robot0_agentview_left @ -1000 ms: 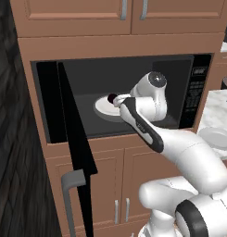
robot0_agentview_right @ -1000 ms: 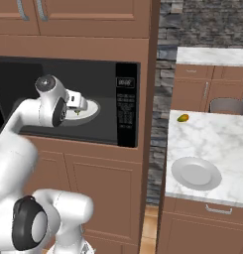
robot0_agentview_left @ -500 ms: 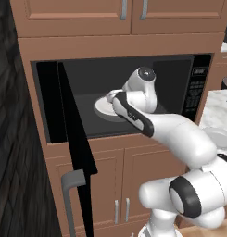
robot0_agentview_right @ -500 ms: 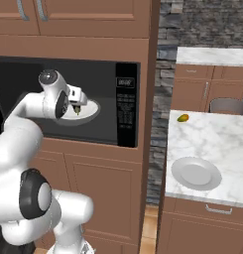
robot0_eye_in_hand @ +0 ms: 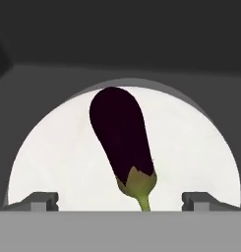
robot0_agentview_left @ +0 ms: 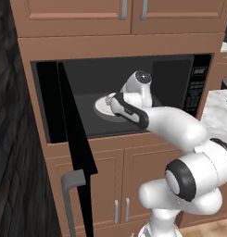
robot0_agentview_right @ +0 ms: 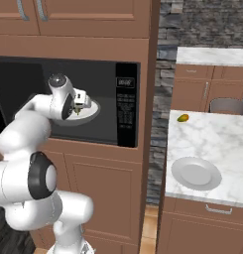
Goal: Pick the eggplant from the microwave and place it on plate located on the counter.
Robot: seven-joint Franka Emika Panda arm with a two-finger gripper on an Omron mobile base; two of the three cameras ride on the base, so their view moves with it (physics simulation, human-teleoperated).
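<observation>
Two fingertips spread wide, the gripper [robot0_eye_in_hand: 120, 201] reaches for the eggplant [robot0_eye_in_hand: 123, 143] inside the microwave [robot0_agentview_right: 127, 106]; next, advance and close.

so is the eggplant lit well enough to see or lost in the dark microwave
Hand view: the eggplant is sharp, near-black against the bright white plate. Right base view: the cavity of the microwave is dim and the eggplant is too small to make out.

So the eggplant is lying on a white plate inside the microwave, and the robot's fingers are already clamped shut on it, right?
Not clamped. In the hand view the fingertips stand wide apart on either side of the eggplant, untouched. It does lie on the white plate inside the microwave.
</observation>
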